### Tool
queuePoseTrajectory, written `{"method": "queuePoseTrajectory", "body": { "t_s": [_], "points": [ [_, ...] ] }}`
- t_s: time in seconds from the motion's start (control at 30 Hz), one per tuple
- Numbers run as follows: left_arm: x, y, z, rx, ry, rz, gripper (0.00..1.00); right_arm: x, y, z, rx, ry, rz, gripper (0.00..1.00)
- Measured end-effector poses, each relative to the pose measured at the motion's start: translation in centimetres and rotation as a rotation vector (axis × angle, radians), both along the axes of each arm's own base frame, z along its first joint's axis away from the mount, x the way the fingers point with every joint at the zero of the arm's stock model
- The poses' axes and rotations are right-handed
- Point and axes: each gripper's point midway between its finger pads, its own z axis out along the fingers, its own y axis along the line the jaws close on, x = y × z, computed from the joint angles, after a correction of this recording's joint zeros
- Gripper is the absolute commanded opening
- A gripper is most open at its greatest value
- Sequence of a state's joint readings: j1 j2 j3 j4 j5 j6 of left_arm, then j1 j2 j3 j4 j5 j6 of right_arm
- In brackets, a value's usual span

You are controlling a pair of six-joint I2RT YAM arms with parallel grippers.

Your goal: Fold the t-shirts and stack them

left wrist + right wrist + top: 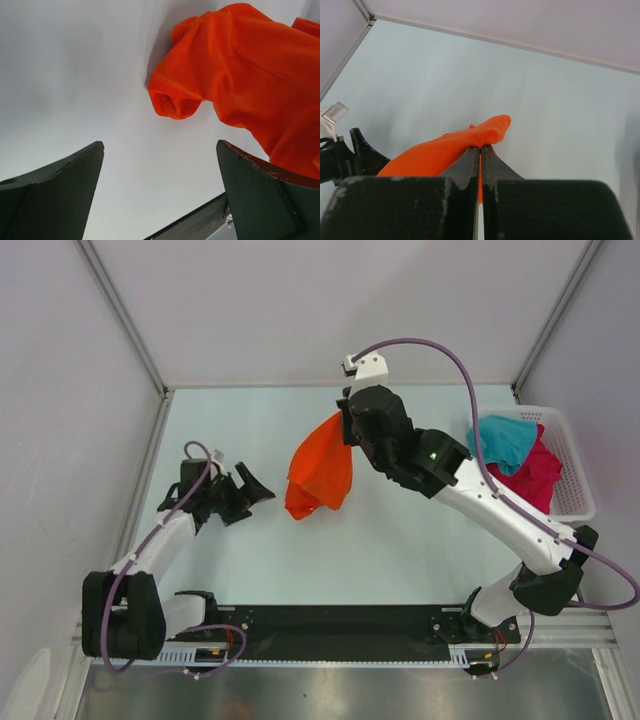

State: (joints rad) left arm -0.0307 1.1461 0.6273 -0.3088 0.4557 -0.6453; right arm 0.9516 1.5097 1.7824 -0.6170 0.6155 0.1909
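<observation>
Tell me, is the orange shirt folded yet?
Not folded. The orange shirt hangs bunched and crumpled from the right gripper, whose jaws are pinched shut on its edge.

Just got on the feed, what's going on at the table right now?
The right hand is shut on an edge of the bright orange cloth t-shirt, lifting it so it hangs bunched toward the pale table. The left hand is open and empty just left of that shirt, pointed at it. The teal cloth t-shirt and the magenta-pink cloth t-shirt lie crumpled in the white slotted plastic basket on the right. Nothing is folded or stacked yet.
</observation>
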Motion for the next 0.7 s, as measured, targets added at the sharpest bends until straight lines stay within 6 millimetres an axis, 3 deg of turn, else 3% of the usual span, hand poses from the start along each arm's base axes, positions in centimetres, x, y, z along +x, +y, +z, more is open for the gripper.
{"method": "queuePoseTrajectory", "body": {
  "t_s": [0.33, 0.4, 0.5, 0.57, 0.6, 0.63, 0.67, 0.7],
  "points": [
    [1.0, -7.4, -3.3, -0.101, 0.076, -0.122, 0.98, -0.9, -1.4, -1.4, -0.009, 0.035, -0.023, 0.00],
    [1.3, -9.0, -4.4, -0.107, 0.103, -0.145, 0.96, -1.0, -1.5, -1.8, -0.018, 0.048, -0.026, 0.00],
    [1.7, -11.2, -5.7, -0.128, 0.136, -0.176, 0.85, -1.1, -1.7, -1.9, -0.023, 0.052, -0.026, 0.00],
    [2.2, -12.7, -5.7, -0.146, 0.125, -0.195, 0.65, -1.2, -1.8, -2.0, -0.024, 0.055, -0.027, 0.00],
    [2.5, -13.3, -5.9, -0.155, 0.117, -0.202, 0.50, -1.3, -1.8, -1.9, -0.024, 0.056, -0.027, 0.00],
    [2.6, -13.8, -6.2, -0.162, 0.117, -0.207, 0.09, -1.3, -1.9, -1.9, -0.024, 0.056, -0.027, 0.00],
    [2.6, -14.2, -6.7, -0.171, 0.125, -0.210, 0.00, -1.4, -2.0, -1.9, -0.024, 0.056, -0.027, 0.00],
    [2.6, -14.5, -7.1, -0.179, 0.133, -0.209, 0.00, -1.4, -2.0, -1.9, -0.023, 0.058, -0.028, 0.00]
  ]
}}
